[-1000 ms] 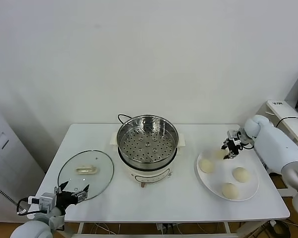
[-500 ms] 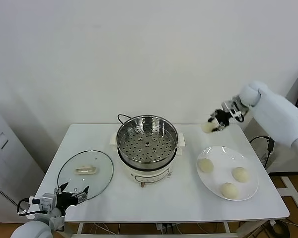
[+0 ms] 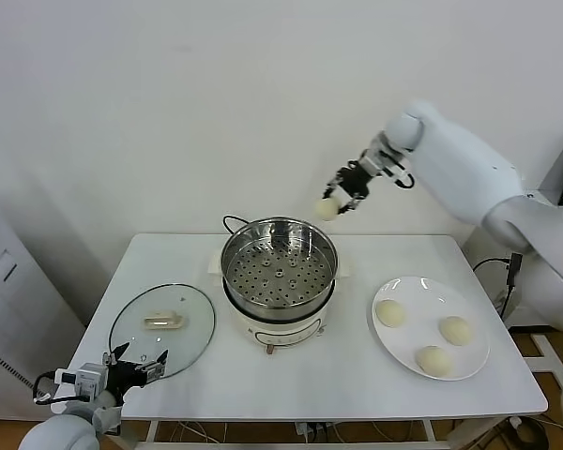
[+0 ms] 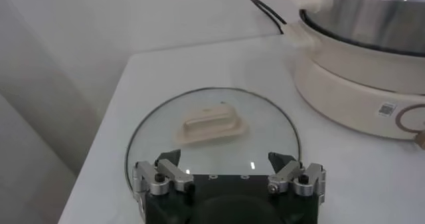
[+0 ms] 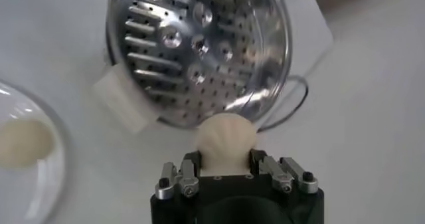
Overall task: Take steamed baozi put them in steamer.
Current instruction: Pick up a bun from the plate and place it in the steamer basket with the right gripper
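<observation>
Your right hand is gripping one baozi in the air above the steamer's far rim; your left hand is idling wide by the tabletop's lid

My right gripper pinches one cream-white baozi in the air above the steamer's two o'clock rim. The shiny steel steamer stands open, its perforated tray bare. Three more baozi lie on the plate at its three o'clock.
</observation>
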Robot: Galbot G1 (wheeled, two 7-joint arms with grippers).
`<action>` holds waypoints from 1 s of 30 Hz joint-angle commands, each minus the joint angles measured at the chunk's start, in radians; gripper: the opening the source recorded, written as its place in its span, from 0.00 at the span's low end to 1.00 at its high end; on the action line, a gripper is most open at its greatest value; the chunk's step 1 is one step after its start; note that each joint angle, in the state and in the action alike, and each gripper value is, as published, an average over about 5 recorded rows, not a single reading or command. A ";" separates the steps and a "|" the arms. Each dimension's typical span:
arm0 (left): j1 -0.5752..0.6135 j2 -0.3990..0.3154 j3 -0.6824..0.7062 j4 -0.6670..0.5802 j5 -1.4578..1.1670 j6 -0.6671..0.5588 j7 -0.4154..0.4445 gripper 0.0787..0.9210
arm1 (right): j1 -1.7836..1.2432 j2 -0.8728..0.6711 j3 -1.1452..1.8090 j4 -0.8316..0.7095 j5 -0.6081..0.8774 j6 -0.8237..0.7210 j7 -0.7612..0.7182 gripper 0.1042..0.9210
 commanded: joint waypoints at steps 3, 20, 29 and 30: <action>0.005 0.006 0.001 -0.007 0.000 -0.003 0.001 0.88 | -0.030 0.172 0.078 -0.003 -0.293 0.140 0.021 0.43; 0.019 0.004 -0.007 0.000 0.004 -0.019 0.003 0.88 | -0.216 0.206 0.147 0.088 -0.604 0.140 0.041 0.43; 0.010 0.007 -0.004 0.003 0.003 -0.019 0.005 0.88 | -0.263 0.211 0.186 0.088 -0.664 0.140 0.065 0.43; 0.009 0.007 -0.003 0.003 0.003 -0.018 0.005 0.88 | -0.266 0.212 0.190 0.087 -0.670 0.140 0.069 0.43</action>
